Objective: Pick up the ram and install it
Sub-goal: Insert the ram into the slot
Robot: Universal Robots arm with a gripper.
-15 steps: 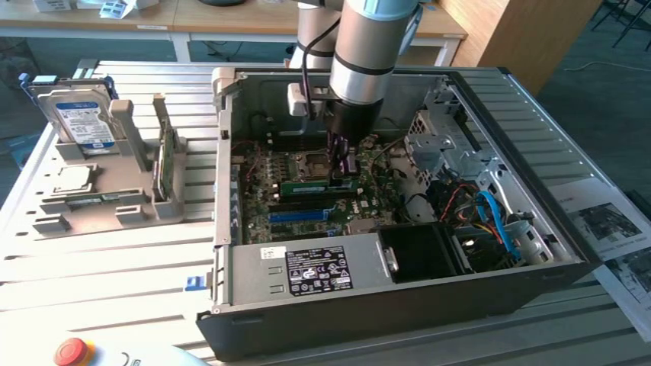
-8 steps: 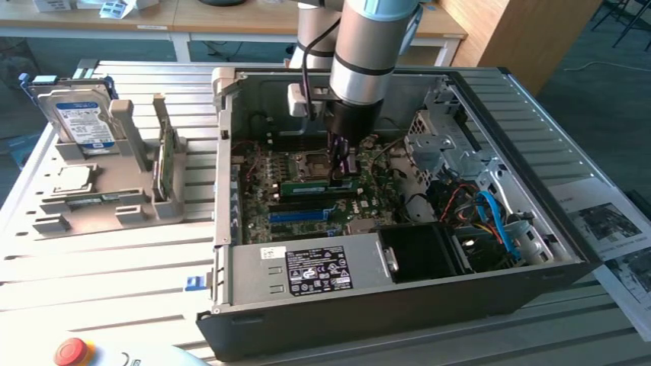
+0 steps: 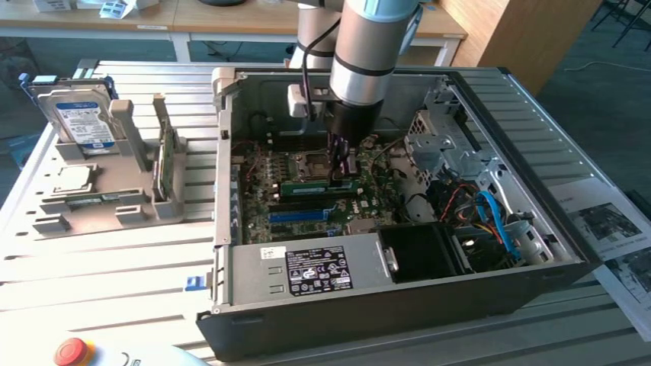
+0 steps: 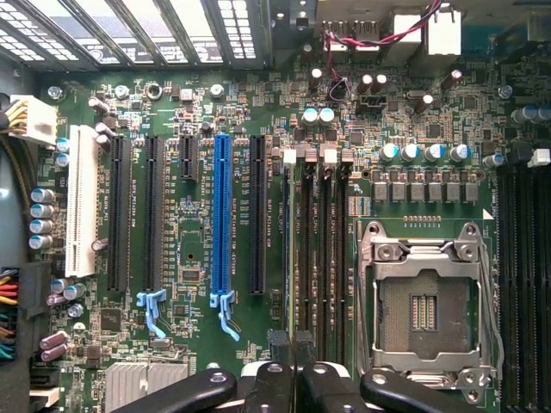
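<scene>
The hand (image 3: 340, 169) is clamped on the ram (image 3: 305, 184) at mid-length, above the slots (image 4: 323, 258). The ram looks light, stiff and fragile, best pinched at its middle.

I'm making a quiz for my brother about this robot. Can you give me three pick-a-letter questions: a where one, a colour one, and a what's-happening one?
1. Where is the gripper? A over the hard drive; B inside the computer case; C on the floor.
2. What colour is the round button? A green; B blue; C red.
3. The ram is: A held in the jaws; B lying on the table; C snapped in half.
Answers: 1B, the arm reaches down into it; 2C, it shows red; 3A, the jaws are shut on it above the motherboard.
</scene>
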